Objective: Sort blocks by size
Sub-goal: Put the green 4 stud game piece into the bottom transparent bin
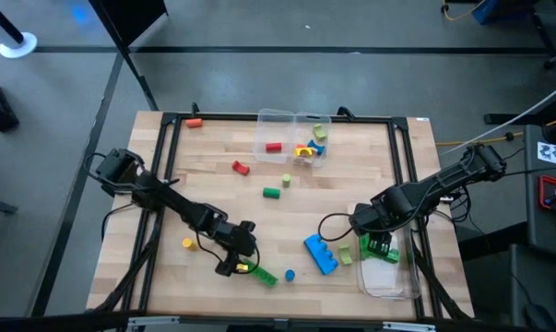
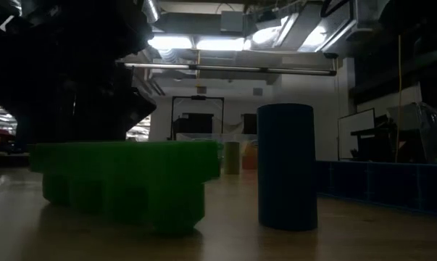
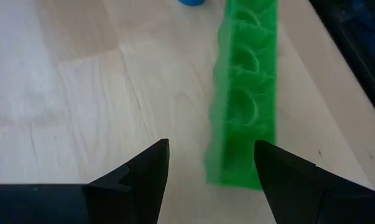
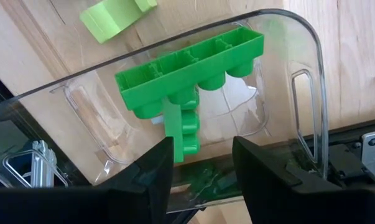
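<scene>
Blocks are lying scattered over the wooden table [image 1: 213, 184], with several already gathered in two clear tubs. The near-right tub [image 4: 299, 74] is holding long green bricks [image 4: 187, 68], apparently the place for the large sizes; the far tub [image 1: 291, 129] is holding small pieces. The right gripper [image 4: 203, 165] is hanging just over that near-right tub, fingers apart with nothing between them, likely positioned there for dropping a brick in. The left gripper [image 3: 212, 168] is hovering low at the near edge, jaws spread wide and empty, lined up beside a long green brick [image 3: 246, 99] on the table, probably for picking it next. A blue brick [image 1: 320, 254] and a small blue cylinder [image 1: 289, 274] are sitting nearby, unsorted.
</scene>
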### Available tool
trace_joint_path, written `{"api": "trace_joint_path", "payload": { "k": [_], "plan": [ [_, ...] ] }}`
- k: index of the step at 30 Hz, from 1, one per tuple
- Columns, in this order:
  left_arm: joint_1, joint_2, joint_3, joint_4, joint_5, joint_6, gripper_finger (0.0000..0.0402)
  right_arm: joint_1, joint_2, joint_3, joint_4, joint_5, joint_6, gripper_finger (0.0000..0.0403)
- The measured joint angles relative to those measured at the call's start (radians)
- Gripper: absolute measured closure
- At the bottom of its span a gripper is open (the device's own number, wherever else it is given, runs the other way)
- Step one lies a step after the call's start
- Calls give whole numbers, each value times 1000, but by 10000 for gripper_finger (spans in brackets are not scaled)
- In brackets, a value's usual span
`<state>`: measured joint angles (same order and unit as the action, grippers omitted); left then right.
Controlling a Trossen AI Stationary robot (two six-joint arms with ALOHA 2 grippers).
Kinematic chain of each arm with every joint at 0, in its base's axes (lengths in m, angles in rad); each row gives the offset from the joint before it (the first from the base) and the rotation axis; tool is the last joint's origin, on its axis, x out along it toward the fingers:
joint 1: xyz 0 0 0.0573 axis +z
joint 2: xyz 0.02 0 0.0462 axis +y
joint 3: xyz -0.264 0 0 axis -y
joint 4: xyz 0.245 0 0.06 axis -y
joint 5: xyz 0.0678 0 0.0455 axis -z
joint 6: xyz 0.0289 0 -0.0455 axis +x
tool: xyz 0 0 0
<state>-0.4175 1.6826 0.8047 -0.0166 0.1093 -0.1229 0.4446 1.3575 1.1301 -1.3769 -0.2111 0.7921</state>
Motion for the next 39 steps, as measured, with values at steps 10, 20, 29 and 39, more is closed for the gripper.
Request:
{"api": "trace_joint_path", "payload": {
  "k": [10, 20, 29, 39],
  "plan": [
    [13, 0, 0, -38, -7, 24, 210, 0, 0, 0, 31, 0, 0, 237],
    [33, 0, 0, -88, 34, 22, 331, 0, 0, 0, 51, -18, 0, 237],
    [59, 0, 0, -71, 45, 38, 382, 0, 0, 0, 50, -18, 0, 237],
    [121, -108, 0, -39, 106, 51, 389, 0, 0, 33, 48, -13, -12, 237]
  ]
}}
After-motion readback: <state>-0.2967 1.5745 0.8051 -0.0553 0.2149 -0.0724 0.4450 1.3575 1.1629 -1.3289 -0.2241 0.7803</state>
